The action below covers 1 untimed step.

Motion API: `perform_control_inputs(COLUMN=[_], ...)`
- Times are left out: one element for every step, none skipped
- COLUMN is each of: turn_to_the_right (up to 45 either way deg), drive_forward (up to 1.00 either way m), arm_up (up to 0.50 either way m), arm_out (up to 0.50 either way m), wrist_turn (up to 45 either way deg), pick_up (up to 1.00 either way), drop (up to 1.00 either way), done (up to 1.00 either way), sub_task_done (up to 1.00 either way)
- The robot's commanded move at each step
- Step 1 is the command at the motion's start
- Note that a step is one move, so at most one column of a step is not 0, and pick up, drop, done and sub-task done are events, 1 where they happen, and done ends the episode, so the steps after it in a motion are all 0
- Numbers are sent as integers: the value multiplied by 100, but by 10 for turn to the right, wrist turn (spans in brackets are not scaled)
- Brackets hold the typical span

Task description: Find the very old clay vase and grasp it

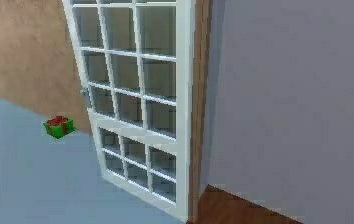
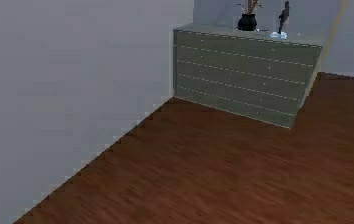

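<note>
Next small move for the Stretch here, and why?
Probably turn the base toward the arm side, to face the grey dresser: a dark pot-shaped thing that may be the vase stands on its top, next to a small figurine. Ahead stand a white paned door and a grey wall, with a small green-and-red thing left of the door.

forward view: a white many-paned glass door (image 1: pixel 135 95) stands mid-picture, a small green-and-red box (image 1: pixel 58 126) on the floor (image 1: pixel 25 175) to its left. arm side view: a grey-green chest of drawers (image 2: pixel 245 75) stands at upper right; on it a dark round vase (image 2: pixel 248 21), a slim dark figurine (image 2: pixel 283 20) just right.
</note>
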Motion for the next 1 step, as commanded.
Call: perform_control_inputs(turn_to_the_right=[-450], drive_forward=[0], arm_up=[0], arm_out=[0], wrist_turn=[0], pick_up=[0], drop=[0], done=[0], sub_task_done=[0])
